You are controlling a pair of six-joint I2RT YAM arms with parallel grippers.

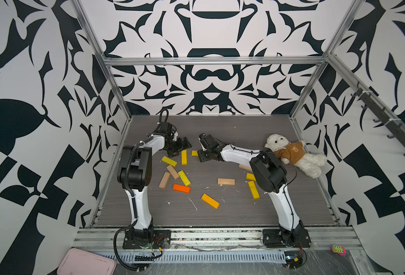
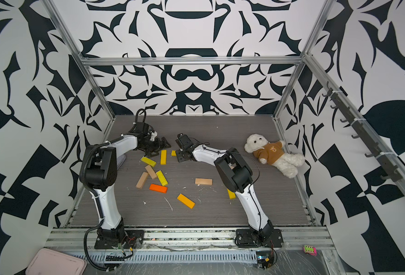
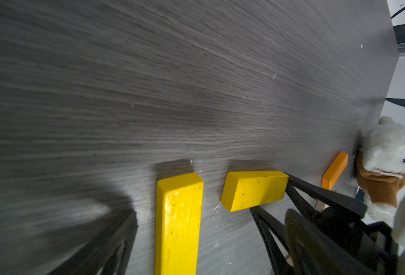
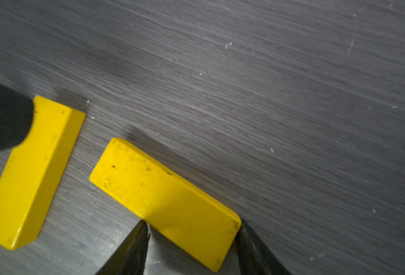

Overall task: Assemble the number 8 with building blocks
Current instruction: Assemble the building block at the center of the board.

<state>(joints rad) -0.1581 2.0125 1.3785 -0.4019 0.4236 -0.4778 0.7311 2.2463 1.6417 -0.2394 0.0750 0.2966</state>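
A short yellow block [image 4: 163,200] lies flat on the grey table [image 1: 220,133], and my right gripper [image 4: 194,222] has a fingertip touching each side of its near end. In both top views only its tip [image 1: 194,153] [image 2: 173,153] shows past that gripper [image 1: 200,156]. My left gripper [image 1: 181,148] [image 3: 208,214] stands open just behind a long yellow block [image 1: 184,157] [image 3: 177,221], whose far end lies between its fingers, untouched. Several more yellow, tan and orange blocks lie scattered in front, such as an orange one [image 1: 181,188] and a tan one [image 1: 226,181].
A white teddy bear in a brown hoodie [image 1: 292,154] lies at the right wall, an orange block [image 3: 334,170] beside it. More blocks [image 1: 253,189] sit partly under the right arm. A pink case [image 1: 86,263] rests outside the front rail.
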